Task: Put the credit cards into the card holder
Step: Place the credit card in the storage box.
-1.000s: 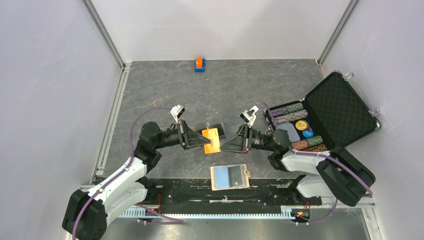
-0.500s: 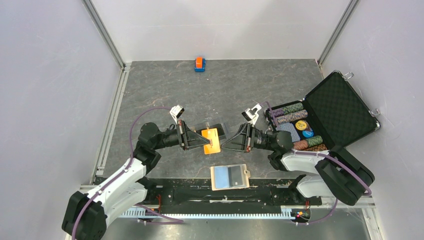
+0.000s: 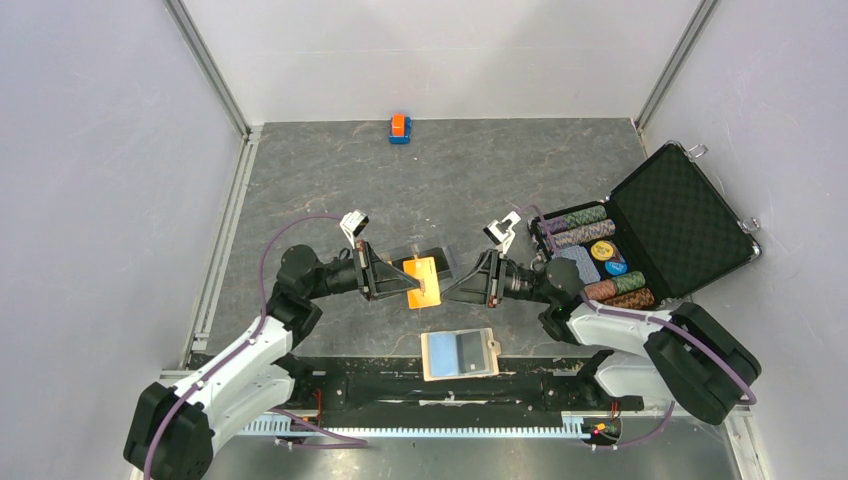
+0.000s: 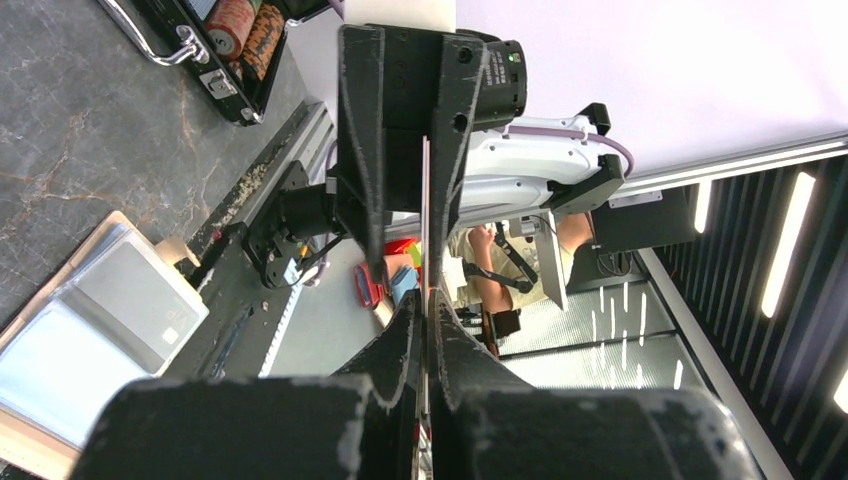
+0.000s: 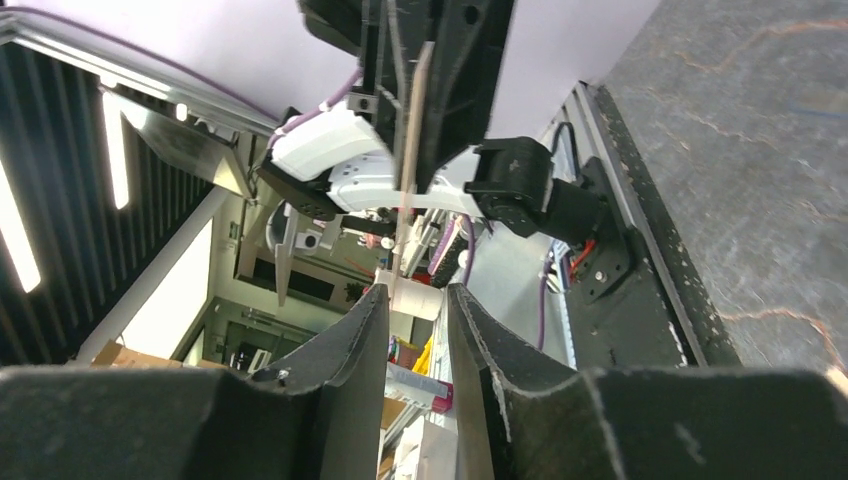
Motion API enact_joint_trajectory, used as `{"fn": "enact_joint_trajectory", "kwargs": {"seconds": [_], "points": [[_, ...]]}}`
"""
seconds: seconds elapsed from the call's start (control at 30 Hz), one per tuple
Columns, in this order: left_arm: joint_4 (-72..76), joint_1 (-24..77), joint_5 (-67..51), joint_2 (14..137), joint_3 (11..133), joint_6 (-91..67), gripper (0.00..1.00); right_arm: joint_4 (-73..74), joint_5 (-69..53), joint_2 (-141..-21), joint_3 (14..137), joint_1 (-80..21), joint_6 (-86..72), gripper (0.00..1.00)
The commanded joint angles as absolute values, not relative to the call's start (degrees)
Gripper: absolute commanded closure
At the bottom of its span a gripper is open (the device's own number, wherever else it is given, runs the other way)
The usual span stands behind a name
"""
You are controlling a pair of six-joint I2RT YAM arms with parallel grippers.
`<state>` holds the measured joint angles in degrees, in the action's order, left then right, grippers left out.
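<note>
Step in hand: I judge this to be a mid-air handover of stacked cards between the two arms, above the grey stone-patterned table [image 3: 330, 180].
Left end effector [image 3: 406, 278]: clamped tight on one edge of at least two stacked thin flat plastic credit cards, one of them orange, which it holds off the table.
Right end effector [image 3: 448, 287]: jaws parted, one on each side of the cards' free edge. In my right wrist view the gap is far wider than the cards, so it has no grip yet.
Flat tan rectangular card holder with small tab [image 3: 492, 348]: lies flat at the near table edge, between the arm bases and well short of the cards.
Next move, as I judge it: the right jaws close squarely on the free edge and the left lets go. Then the cards go down to the holder, lined up with a slot.
Count, cards: at least two stacked in the air (one orange), two in the holder (light blue and grey), and what may be one black card [image 3: 432, 253] on the table beneath.
Count, holders: one.
Count, other: one open black foam-lined case [image 3: 680, 210] and one small orange-and-blue block [image 3: 399, 127].
</note>
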<state>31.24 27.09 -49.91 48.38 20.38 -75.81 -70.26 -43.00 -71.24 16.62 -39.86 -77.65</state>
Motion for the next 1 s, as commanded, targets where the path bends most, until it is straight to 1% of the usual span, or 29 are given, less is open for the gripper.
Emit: {"fn": "enact_joint_trajectory", "kwargs": {"seconds": [0.0, 0.1, 0.37, 0.6, 0.8, 0.97], "points": [[33.4, 27.1, -51.4, 48.1, 21.4, -75.5, 0.98, -64.5, -42.5, -70.9, 17.8, -39.7, -73.1, 0.69], [33.6, 27.1, -51.5, 48.2, 21.4, -75.6, 0.98, -64.2, -42.7, -71.4, 18.2, -39.8, -73.0, 0.69], [34.7, 27.1, -51.6, 48.3, 21.4, -76.1, 0.98, -65.1, -43.0, -72.7, 18.9, -39.9, -73.4, 0.71], [34.6, 27.1, -51.3, 48.8, 21.3, -76.0, 0.98, -65.7, -43.9, -74.8, 20.8, -41.0, -73.4, 0.69], [34.5, 27.1, -51.2, 50.5, 21.2, -75.4, 0.97, -73.6, -44.1, -77.9, 22.5, -42.4, -77.5, 0.69], [34.5, 27.2, -51.2, 52.1, 21.0, -74.7, 0.97, -76.6, -44.6, -80.2, 24.1, -43.0, -79.2, 0.72]]}}
